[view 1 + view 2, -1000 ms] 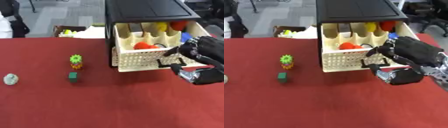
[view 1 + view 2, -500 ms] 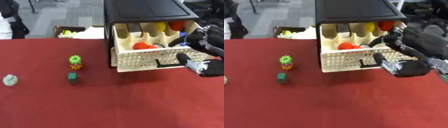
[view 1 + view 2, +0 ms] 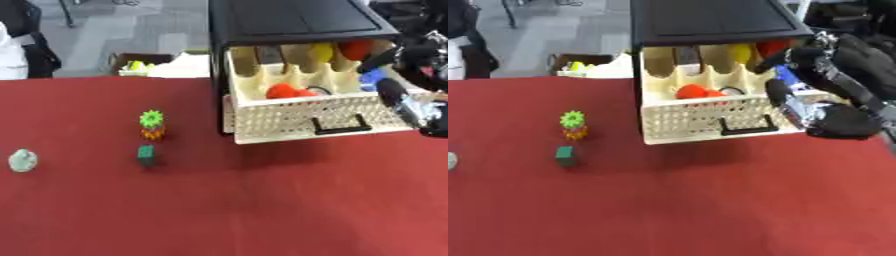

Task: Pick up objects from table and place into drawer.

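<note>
Drawer (image 3: 302, 117) juts open; right hand (image 3: 833, 95) at its right edge.

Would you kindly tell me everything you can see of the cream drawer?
The drawer is cream, plastic-looking, with a perforated lattice front and a dark handle at its middle. It stands pulled out of a black cabinet on the red table. Scalloped dividers split it into compartments holding red, yellow, orange and blue things. The right hand is at its right end; contact cannot be told.
</note>
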You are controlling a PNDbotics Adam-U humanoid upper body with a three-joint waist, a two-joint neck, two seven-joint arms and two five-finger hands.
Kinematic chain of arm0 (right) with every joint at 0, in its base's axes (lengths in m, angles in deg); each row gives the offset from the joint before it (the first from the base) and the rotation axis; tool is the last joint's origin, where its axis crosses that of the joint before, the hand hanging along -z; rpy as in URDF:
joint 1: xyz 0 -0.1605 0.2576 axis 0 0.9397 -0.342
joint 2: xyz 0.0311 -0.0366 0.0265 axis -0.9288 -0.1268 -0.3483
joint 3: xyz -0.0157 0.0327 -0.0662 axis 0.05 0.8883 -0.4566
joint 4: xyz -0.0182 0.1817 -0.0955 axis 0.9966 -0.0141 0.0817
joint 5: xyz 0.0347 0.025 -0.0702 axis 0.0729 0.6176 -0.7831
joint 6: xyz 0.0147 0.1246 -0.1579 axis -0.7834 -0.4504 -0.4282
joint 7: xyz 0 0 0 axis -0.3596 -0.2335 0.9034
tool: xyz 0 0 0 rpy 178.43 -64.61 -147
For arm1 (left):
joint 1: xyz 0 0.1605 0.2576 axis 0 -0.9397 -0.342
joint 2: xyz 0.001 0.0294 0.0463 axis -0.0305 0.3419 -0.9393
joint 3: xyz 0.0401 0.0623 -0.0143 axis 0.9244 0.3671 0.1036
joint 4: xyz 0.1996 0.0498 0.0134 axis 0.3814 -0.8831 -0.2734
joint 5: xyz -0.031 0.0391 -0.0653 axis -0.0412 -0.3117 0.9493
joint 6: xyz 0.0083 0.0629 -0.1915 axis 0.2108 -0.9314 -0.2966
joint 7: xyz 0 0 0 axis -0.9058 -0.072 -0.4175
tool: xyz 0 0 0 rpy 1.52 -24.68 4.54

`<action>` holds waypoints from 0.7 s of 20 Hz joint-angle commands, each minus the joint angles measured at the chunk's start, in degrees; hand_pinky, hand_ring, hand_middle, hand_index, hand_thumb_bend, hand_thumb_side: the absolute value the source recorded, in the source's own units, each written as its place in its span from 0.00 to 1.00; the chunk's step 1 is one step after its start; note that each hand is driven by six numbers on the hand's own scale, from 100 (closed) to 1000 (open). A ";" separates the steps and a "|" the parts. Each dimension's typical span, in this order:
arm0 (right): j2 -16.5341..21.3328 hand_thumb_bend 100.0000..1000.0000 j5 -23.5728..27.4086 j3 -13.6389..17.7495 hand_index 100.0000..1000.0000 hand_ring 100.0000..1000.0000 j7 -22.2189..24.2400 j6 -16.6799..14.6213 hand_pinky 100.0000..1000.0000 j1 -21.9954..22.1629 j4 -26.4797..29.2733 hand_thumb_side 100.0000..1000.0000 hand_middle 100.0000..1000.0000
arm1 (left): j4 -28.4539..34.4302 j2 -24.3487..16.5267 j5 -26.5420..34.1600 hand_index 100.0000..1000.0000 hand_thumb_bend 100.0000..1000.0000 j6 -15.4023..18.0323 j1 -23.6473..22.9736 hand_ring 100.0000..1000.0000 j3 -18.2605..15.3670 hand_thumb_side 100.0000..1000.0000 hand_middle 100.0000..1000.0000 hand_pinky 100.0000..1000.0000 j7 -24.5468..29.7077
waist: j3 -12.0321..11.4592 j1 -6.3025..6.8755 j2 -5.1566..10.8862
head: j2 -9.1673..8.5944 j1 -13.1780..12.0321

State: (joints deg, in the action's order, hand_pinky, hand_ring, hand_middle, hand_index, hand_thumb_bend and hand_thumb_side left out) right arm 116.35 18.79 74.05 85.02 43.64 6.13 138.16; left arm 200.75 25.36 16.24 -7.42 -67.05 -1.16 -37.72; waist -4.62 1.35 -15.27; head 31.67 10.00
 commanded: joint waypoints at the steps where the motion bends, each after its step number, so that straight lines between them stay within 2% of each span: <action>1: -1.29 0.00 3.25 0.74 0.74 0.00 -2.99 -1.13 0.00 -0.05 0.95 1.00 0.00 | 0.74 -0.67 -0.26 0.78 0.00 0.17 0.48 0.69 -0.53 0.83 0.69 0.64 -0.23 | 0.01 0.14 0.57 | -0.01 -0.17; 5: -3.00 0.00 6.92 0.41 0.77 0.00 -6.66 -2.29 0.00 0.17 0.95 1.00 0.00 | 0.74 -0.59 -0.34 0.78 0.00 0.32 0.46 0.69 -0.54 0.83 0.69 0.64 -0.21 | -0.24 0.52 0.25 | -0.03 -0.19; 7: -3.49 0.00 8.76 0.05 0.78 0.12 -8.50 -3.20 0.00 0.22 0.95 1.00 0.00 | 0.74 -0.58 -0.37 0.78 0.00 0.42 0.52 0.69 -0.54 0.83 0.69 0.64 -0.22 | -0.38 0.68 0.09 | -0.01 -0.22; 9: -3.98 0.00 10.50 -0.34 0.78 0.26 -10.24 -4.35 0.08 0.24 0.95 1.00 0.13 | 0.74 -0.57 -0.39 0.78 0.00 0.50 0.58 0.69 -0.52 0.83 0.69 0.64 -0.21 | -0.49 0.84 -0.08 | -0.01 -0.38; 10: -4.13 0.00 11.36 -0.53 0.78 0.33 -11.10 -4.98 0.15 0.27 0.95 1.00 0.20 | 0.74 -0.58 -0.40 0.78 0.00 0.55 0.61 0.69 -0.51 0.83 0.69 0.64 -0.21 | -0.54 0.92 -0.16 | 0.00 -0.51; 14: -4.53 0.00 14.64 -1.29 0.79 0.49 -14.38 -7.91 0.32 0.49 0.95 1.00 0.36 | 0.74 -0.71 -0.39 0.78 0.00 0.74 0.81 0.69 -0.48 0.82 0.69 0.64 -0.24 | -0.75 1.17 -0.43 | 0.13 -1.33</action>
State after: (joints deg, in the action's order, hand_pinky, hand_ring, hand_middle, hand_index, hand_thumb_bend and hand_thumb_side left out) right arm 110.79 32.10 72.50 71.77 36.48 6.89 138.16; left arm 200.75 25.38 16.13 -6.97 -66.98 -1.17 -37.86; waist -5.34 2.66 -16.53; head 31.67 9.06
